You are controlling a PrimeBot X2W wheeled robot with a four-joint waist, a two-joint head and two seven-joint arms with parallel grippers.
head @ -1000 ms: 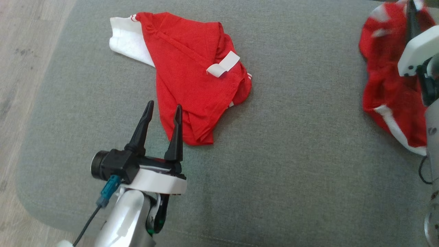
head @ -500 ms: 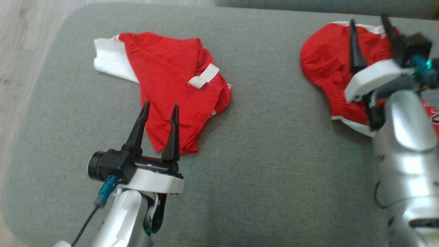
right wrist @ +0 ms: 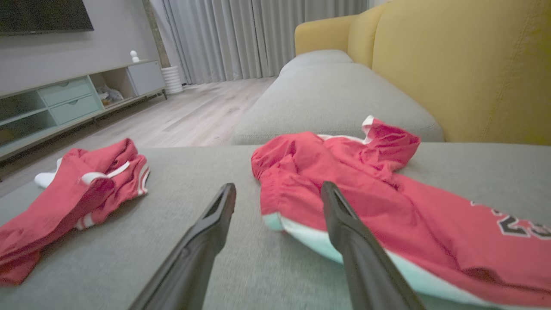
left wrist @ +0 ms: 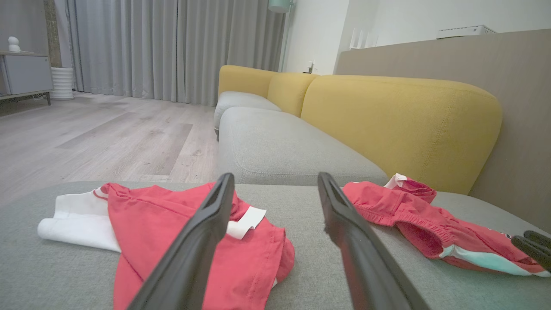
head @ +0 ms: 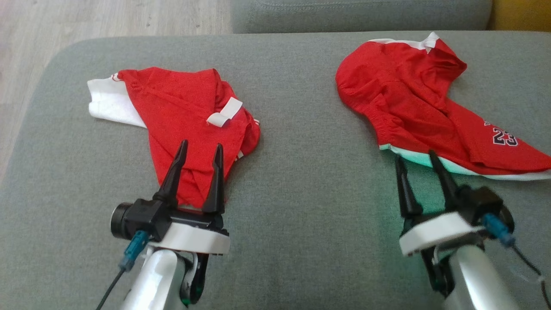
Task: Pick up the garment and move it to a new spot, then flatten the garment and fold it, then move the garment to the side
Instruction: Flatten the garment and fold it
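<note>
Two red garments lie crumpled on the grey sofa cushion (head: pixel 310 172). The left garment (head: pixel 181 107) (left wrist: pixel 142 215) (right wrist: pixel 77 181) has a white part at its far left. The right garment (head: pixel 409 99) (left wrist: pixel 413 219) (right wrist: pixel 310 159) has white trim and the number 23. My left gripper (head: pixel 201 146) (left wrist: pixel 275 176) is open, its fingertips over the near end of the left garment, holding nothing. My right gripper (head: pixel 415 157) (right wrist: pixel 279 186) is open and empty, just short of the right garment's white-edged near hem.
A second grey cushion (head: pixel 361 13) adjoins the far edge, with a yellow backrest (left wrist: pixel 400 116) (right wrist: pixel 465 64) to the right. Wooden floor (head: pixel 107 17) lies beyond the cushion's left edge. Bare cushion stretches between the two garments. A low cabinet (right wrist: pixel 64 99) stands across the room.
The head camera has swung, shifting the whole picture. My right gripper has drawn back from over the right garment to its near side, jaws open. The left arm has moved slightly further over the left garment.
</note>
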